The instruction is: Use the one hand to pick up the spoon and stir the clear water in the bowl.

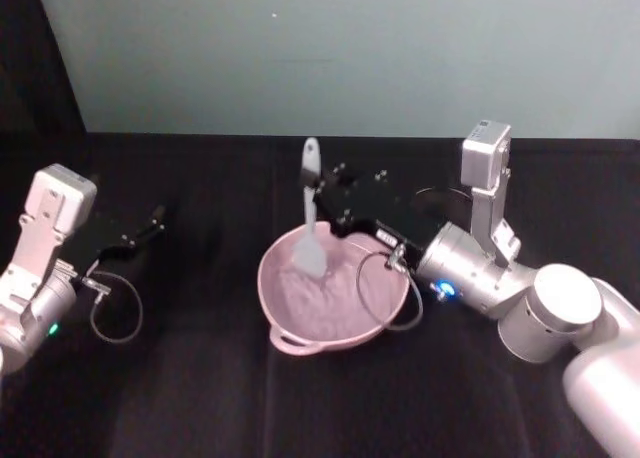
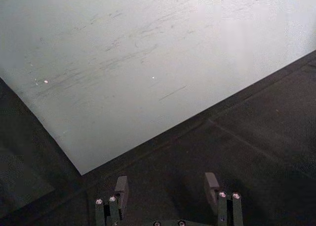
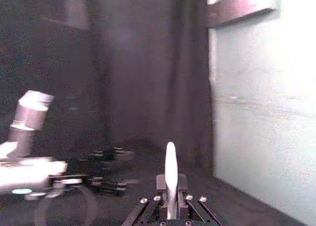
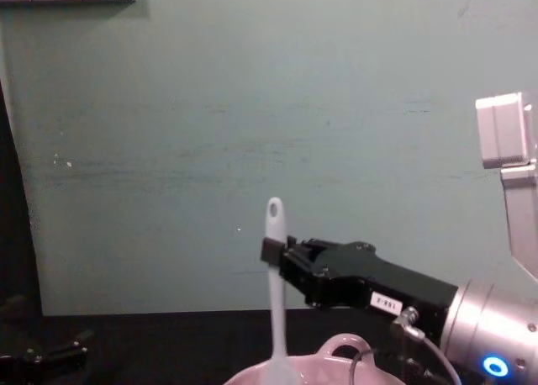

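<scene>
Head view: above the far rim of the pink bowl (image 1: 268, 283), the right gripper (image 1: 319, 188) pinches the handle of the spoon (image 1: 312, 246). The spoon stands upright with its head inside the bowl, and the water is hard to make out. The left gripper (image 1: 155, 218) lies well left of the bowl.

Left wrist view: the left gripper's fingers (image 2: 121, 188) are spread wide, holding nothing.

Right wrist view: the handle rises between clamped fingers (image 3: 161, 182).

Chest view: the bowl is cut off at the bottom edge.

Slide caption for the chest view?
Right end effector holds the white spoon upright, its head in the pink bowl.
</scene>
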`<control>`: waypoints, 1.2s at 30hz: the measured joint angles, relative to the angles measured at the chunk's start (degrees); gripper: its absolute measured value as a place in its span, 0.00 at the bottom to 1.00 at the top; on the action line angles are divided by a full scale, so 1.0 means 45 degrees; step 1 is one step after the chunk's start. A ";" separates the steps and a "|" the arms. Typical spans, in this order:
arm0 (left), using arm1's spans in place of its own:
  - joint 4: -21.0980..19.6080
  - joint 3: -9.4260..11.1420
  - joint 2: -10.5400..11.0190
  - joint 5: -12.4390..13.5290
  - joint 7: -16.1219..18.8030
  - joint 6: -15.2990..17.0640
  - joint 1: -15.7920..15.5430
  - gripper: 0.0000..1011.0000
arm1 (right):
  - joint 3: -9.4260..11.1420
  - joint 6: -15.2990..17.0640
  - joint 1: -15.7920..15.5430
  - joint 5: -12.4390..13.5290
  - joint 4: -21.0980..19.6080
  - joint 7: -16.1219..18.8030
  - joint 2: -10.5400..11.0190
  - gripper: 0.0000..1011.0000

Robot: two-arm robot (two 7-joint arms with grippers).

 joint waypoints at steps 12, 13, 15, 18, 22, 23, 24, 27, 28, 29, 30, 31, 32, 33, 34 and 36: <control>0.0000 0.0000 0.0000 0.0000 -0.0001 0.0000 0.0000 1.00 | 0.0946 -0.0629 -0.0190 -0.0603 -0.0153 -0.0839 0.0485 0.12; 0.0001 0.0001 0.0000 -0.0001 0.0000 0.0000 0.0000 1.00 | 0.1062 -0.0344 -0.0448 -0.0450 -0.0632 -0.0698 0.0756 0.12; 0.0000 0.0000 0.0000 0.0000 -0.0001 0.0000 0.0001 1.00 | 0.1159 -0.0014 -0.0725 -0.0262 -0.1107 -0.0505 0.1016 0.12; 0.0001 0.0001 0.0000 0.0000 0.0000 0.0000 0.0000 1.00 | 0.1308 0.0663 -0.1311 0.0178 -0.2052 -0.0071 0.1485 0.12; 0.0001 0.0000 0.0000 0.0000 -0.0001 0.0000 0.0001 1.00 | 0.1298 0.1585 -0.1941 0.0825 -0.3042 0.0480 0.1909 0.12; 0.0000 0.0000 0.0000 0.0000 0.0000 0.0000 0.0000 1.00 | 0.1257 0.1738 -0.2016 0.0933 -0.3174 0.0566 0.1951 0.12; 0.0001 0.0000 0.0000 -0.0001 0.0000 0.0000 0.0000 1.00 | 0.1218 0.1812 -0.2063 0.0989 -0.3260 0.0608 0.1968 0.12; 0.0001 0.0001 0.0000 0.0000 0.0000 0.0000 0.0000 1.00 | 0.0996 0.2072 -0.2140 0.1205 -0.3475 0.0768 0.1968 0.12; 0.0000 0.0000 0.0000 0.0000 0.0000 0.0000 0.0001 1.00 | 0.0877 0.2141 -0.2122 0.1282 -0.3488 0.0817 0.1917 0.12; 0.0001 0.0001 0.0000 0.0000 0.0000 -0.0001 0.0000 1.00 | 0.0877 0.2141 -0.2122 0.1282 -0.3488 0.0817 0.1917 0.12; 0.0001 0.0001 0.0000 0.0000 0.0000 0.0000 0.0000 1.00 | 0.0767 0.2180 -0.2066 0.1321 -0.3474 0.0862 0.1836 0.12; 0.0000 0.0000 0.0000 0.0000 0.0000 0.0000 0.0001 1.00 | 0.0710 0.2190 -0.2014 0.1342 -0.3433 0.0872 0.1783 0.12; 0.0001 0.0001 0.0000 0.0000 0.0000 0.0000 0.0001 1.00 | 0.0587 0.2194 -0.1896 0.1356 -0.3301 0.0883 0.1660 0.12; 0.0000 0.0000 0.0000 0.0000 0.0000 0.0000 0.0000 1.00 | 0.0520 0.2194 -0.1826 0.1356 -0.3205 0.0887 0.1586 0.12; 0.0001 0.0001 0.0000 0.0000 0.0000 0.0000 0.0001 1.00 | 0.0409 0.2194 -0.1678 0.1357 -0.3010 0.0889 0.1444 0.12; 0.0001 0.0001 -0.0001 0.0000 0.0000 0.0000 0.0000 1.00 | 0.0326 0.2141 -0.1520 0.1344 -0.2780 0.0884 0.1282 0.12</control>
